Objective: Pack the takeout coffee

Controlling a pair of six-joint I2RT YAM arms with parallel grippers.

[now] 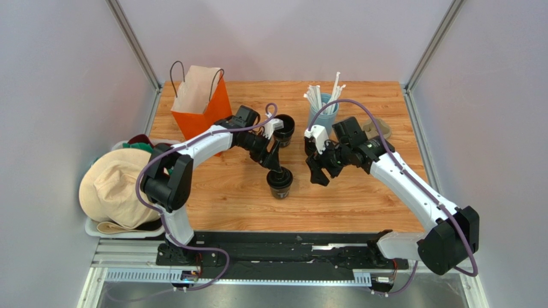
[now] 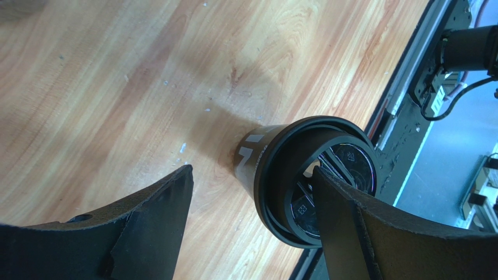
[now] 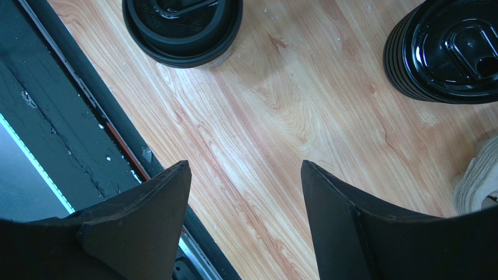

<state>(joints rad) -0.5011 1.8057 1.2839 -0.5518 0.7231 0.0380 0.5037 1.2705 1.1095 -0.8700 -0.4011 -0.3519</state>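
Coffee point(image 1: 280, 183) is standing on the table point(image 1: 366, 192) while the left gripper point(image 2: 251, 170), jaws apart, is hovering over its lid point(image 2: 350, 166), seemingly to press it down, and the right gripper point(image 3: 245, 166), also spread, is waiting empty beside.

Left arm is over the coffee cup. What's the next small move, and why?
Probably ease the left gripper down to press on the lid. Its jaws are open, one finger over the mouth of the cup, and the lid looks level and seated on the rim.
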